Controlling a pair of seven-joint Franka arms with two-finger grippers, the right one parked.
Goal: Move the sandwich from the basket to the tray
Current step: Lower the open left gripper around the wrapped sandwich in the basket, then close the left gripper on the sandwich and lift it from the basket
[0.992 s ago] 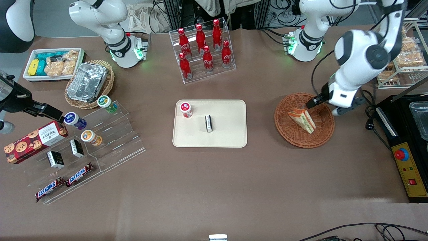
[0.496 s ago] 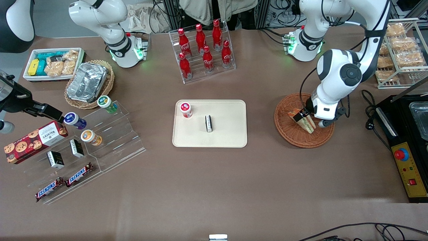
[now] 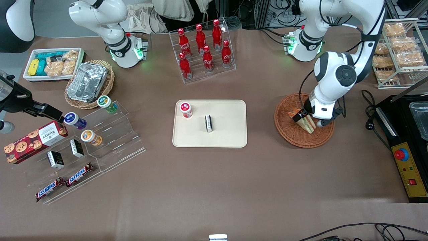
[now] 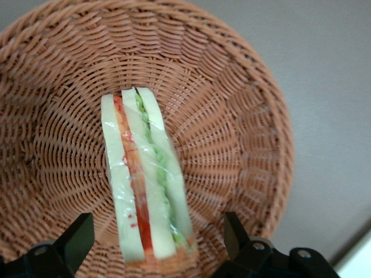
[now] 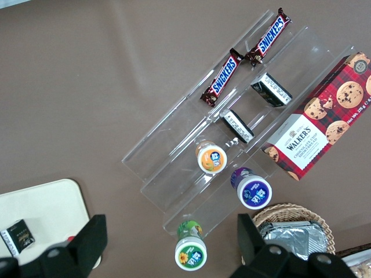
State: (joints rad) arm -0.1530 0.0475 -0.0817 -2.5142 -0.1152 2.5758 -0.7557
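The sandwich [image 3: 308, 125], a wrapped wedge of white bread with red and green layers, lies in the reddish-brown wicker basket [image 3: 287, 132] toward the working arm's end of the table. My gripper [image 3: 309, 117] is low over it and open. In the left wrist view its two fingers [image 4: 78, 234] are still above the sandwich [image 4: 145, 191] and the basket [image 4: 243, 133]; the gripper [image 4: 156, 238] holds nothing. The cream tray [image 3: 227, 135] lies mid-table, apart from the basket.
On the tray stand a red-capped jar [image 3: 186, 109] and a small black box [image 3: 208, 123]. A rack of red bottles [image 3: 204, 50] is farther from the front camera. A black control box [image 3: 406, 157] sits beside the basket, at the table's end.
The gripper has come down from above the basket's rim to over the sandwich. In the last half second it kept coming down. The sandwich has not moved.
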